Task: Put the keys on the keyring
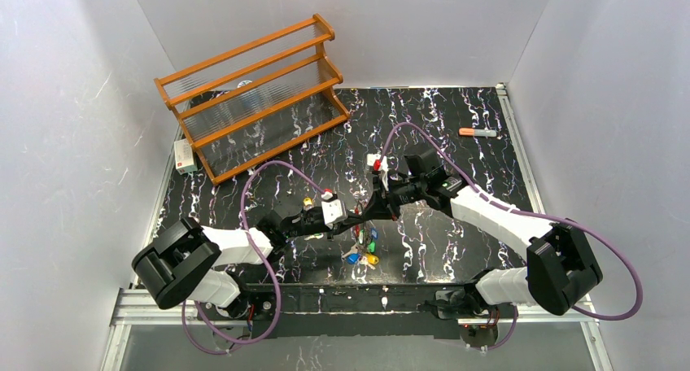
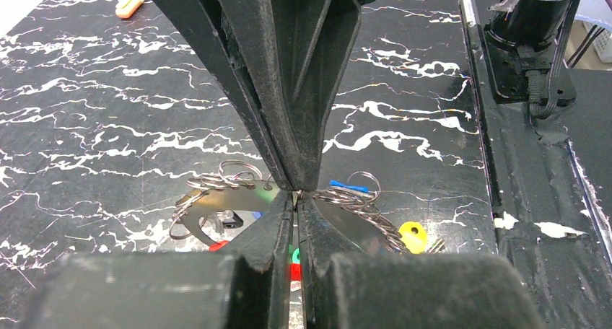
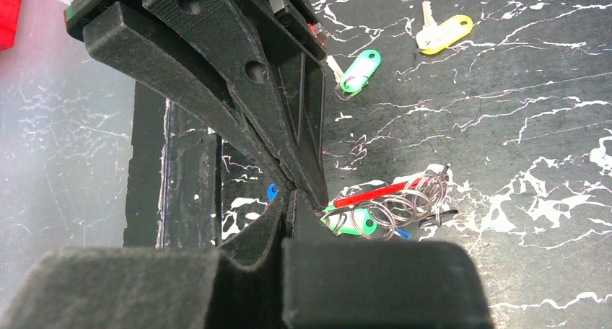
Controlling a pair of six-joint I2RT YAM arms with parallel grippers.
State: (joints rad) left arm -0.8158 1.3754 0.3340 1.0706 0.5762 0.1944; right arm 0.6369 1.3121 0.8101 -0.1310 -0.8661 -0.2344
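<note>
Two pincers meet tip to tip over the middle of the black, white-veined table [image 1: 439,249]. Nearest me, the left pincer [image 2: 296,201] has its jaws pressed together with no gap showing. The thin coils of the dark wire keyring with a red arc [image 3: 386,192] run into that pinch from both sides, so I read it as nipping the wire. The right pincer [image 3: 289,197] is fully closed too, its tips butting against the left one's; I cannot tell whether it grips the wire as well.

The keyring sits right at the fingertips and just under them, with a green tag [image 3: 353,224] and a yellow tag [image 2: 413,235] bunched round it. I can't make out if it rests on the table or hangs clear.

Beyond it, on the left arm's side and apart from the ring, lie two loose keys: a green-tagged metal key [image 3: 359,71] and, further out, a yellow-tagged metal key [image 3: 444,34].

Far back on the right is an orange-capped marker [image 1: 478,132]. Far back on the left, an orange wooden rack [image 1: 252,94] stands at an angle with a small white box [image 1: 185,155] beside it.
</note>
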